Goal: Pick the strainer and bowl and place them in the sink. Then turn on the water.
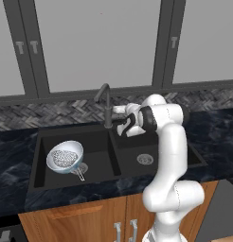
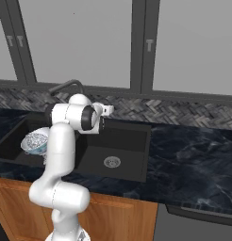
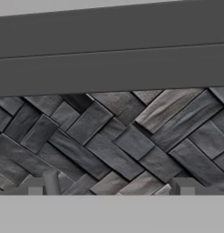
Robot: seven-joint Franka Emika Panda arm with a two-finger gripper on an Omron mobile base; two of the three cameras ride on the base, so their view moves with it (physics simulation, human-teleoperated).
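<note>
Left base view: the bowl [image 1: 65, 156] rests tilted in the left basin of the sink [image 1: 42, 142] with the strainer [image 1: 65, 159] nested inside; the gripper [image 1: 117, 115], spread and empty, sits beside the faucet [image 1: 106, 105], apparently positioned to start the water.

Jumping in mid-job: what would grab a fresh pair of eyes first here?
The big white arm, folded over the black sink with its open gripper empty beside the dark gooseneck faucet. Next, the white bowl in the left basin, tilted, with the silver strainer nested inside. No stream falls from the spout.
</note>
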